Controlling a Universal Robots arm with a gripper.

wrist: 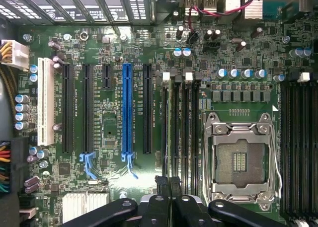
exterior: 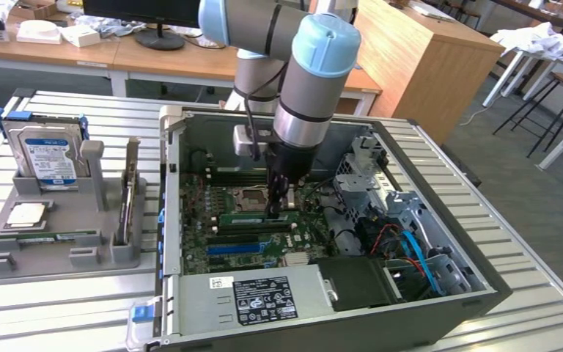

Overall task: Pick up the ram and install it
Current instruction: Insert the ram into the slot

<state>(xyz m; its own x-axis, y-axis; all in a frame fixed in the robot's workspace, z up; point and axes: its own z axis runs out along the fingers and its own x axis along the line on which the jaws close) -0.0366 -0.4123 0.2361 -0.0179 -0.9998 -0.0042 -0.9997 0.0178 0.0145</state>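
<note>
The ram (exterior: 252,218), a narrow green stick, stands on edge in a memory slot of the motherboard (exterior: 225,253), beside the empty processor socket (exterior: 252,196). My gripper (exterior: 279,207) reaches straight down into the open computer case (exterior: 438,183), fingertips together at the ram's top edge near its end on the exterior view's right. It is shut; whether it pinches the stick or only rests on it is hidden. In the wrist view the shut gripper (wrist: 167,183) sits over the black memory slots (wrist: 176,127), next to the socket (wrist: 241,157).
A grey tray (exterior: 8,260) at the exterior view's left holds a blue-labelled hard drive (exterior: 52,158), a square silver chip (exterior: 27,214), another green stick (exterior: 47,237) lying flat and an upright card (exterior: 130,194). Cables (exterior: 413,246) and the power supply (exterior: 252,297) crowd the case.
</note>
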